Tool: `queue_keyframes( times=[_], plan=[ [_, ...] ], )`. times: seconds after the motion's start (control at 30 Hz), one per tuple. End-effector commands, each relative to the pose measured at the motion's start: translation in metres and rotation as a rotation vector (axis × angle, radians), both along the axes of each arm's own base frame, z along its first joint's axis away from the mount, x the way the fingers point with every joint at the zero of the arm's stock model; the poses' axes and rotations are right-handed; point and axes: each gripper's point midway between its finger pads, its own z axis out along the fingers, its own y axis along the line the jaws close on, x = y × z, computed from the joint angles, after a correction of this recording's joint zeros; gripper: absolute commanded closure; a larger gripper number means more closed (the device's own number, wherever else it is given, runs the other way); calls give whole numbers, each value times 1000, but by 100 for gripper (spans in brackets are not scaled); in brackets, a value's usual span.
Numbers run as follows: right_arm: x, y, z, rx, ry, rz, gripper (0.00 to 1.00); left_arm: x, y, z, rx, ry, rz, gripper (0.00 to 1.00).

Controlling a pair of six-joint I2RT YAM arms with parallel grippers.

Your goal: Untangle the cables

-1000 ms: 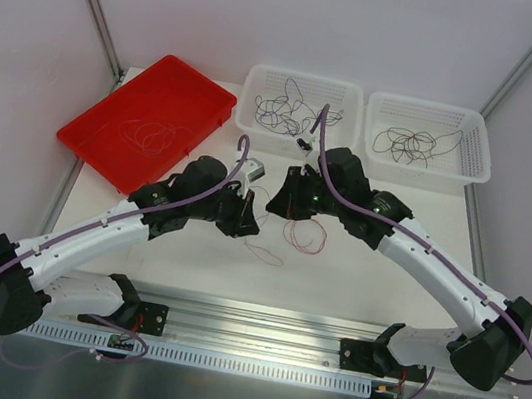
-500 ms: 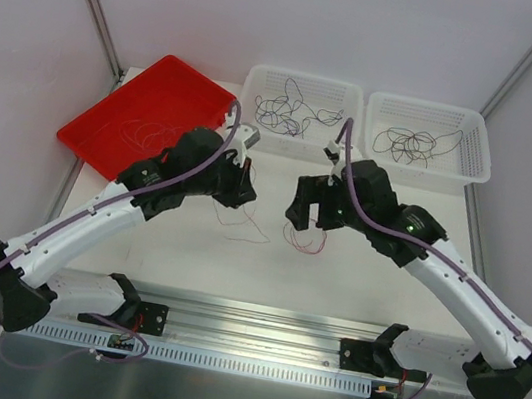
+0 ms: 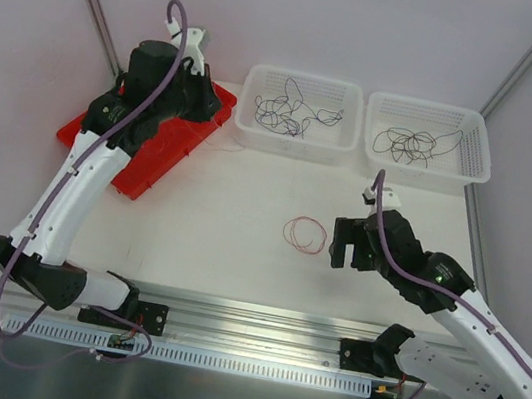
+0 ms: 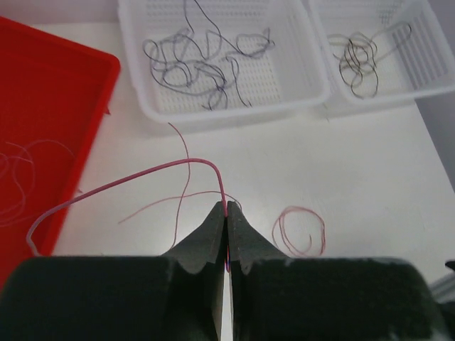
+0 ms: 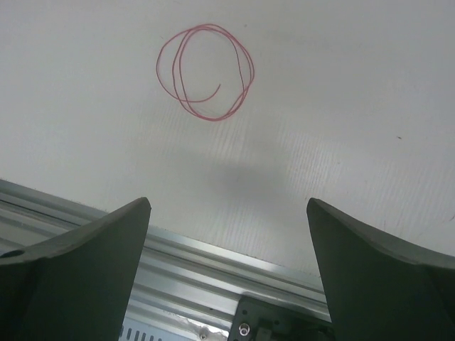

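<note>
From above, my left tool (image 3: 215,108) hangs over the red tray (image 3: 156,157), and a pink coil (image 3: 284,230) lies on the table (image 3: 223,213) beside my right tool (image 3: 345,244). At the left wrist, the tool is clenched on a pink cable (image 4: 142,176). It looks pulled free, so the next move is to drop it in the tray. At the right wrist, the tool is released and empty.

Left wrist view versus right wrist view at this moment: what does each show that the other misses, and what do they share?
Only the left wrist view: the left hand shut on a long pink wire, the red tray, the first white basket beside it and a second white basket, both holding dark wires.
Only the right wrist view: the right hand, open with nothing between its fingers, and the metal rail at the table's near edge.
Both: the coiled pink wire lying loose on the white table.
</note>
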Motion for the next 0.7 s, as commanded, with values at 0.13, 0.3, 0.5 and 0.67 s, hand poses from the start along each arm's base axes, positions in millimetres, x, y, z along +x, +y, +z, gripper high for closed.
queue_keyframes(
  times=[0.13,0.3,0.5,0.67],
  plan=[
    [-9,-13,-3,26,6,-58,3,55,74,58,51,-141,268,100],
    [-9,-18,-4,3,4,-66,3,98,131,47,83,-127,465,100],
    [-9,-29,-5,-39,-8,-92,3,144,184,-17,115,2,619,100],
    [-10,-34,-9,-59,0,-102,3,171,216,-84,159,137,676,89]
  ],
)
